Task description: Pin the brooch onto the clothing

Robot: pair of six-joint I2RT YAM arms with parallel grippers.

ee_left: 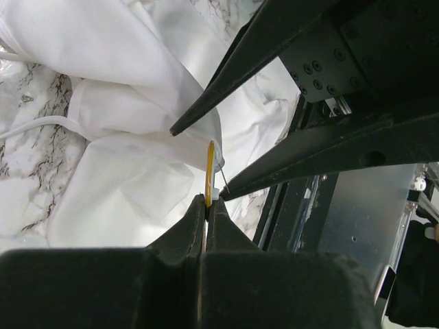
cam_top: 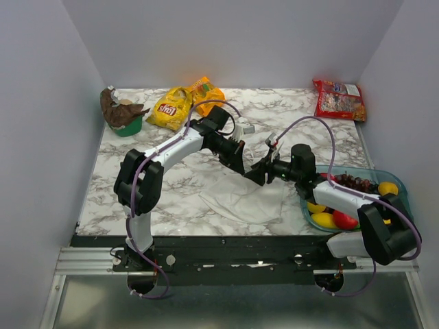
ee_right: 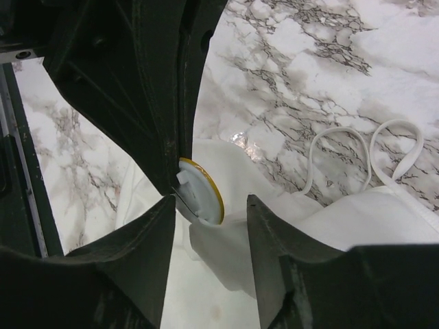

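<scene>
The left end effector (ee_left: 206, 204) is clenched on the brooch (ee_left: 210, 168), holding it on edge against a raised fold of the white clothing (ee_left: 123, 185), which lies on the marble tabletop (cam_top: 171, 178). At the same fold, the right end effector (ee_right: 209, 205) stands released, its fingers apart on either side of the brooch. Right of the clothing sits a tray (cam_top: 363, 169) of fruit.

Brooch partly hidden
The brooch (ee_right: 206, 195) has one side behind a left gripper (ee_left: 207, 205) finger; the white garment (ee_left: 123, 185) is cut off by picture edges.
</scene>
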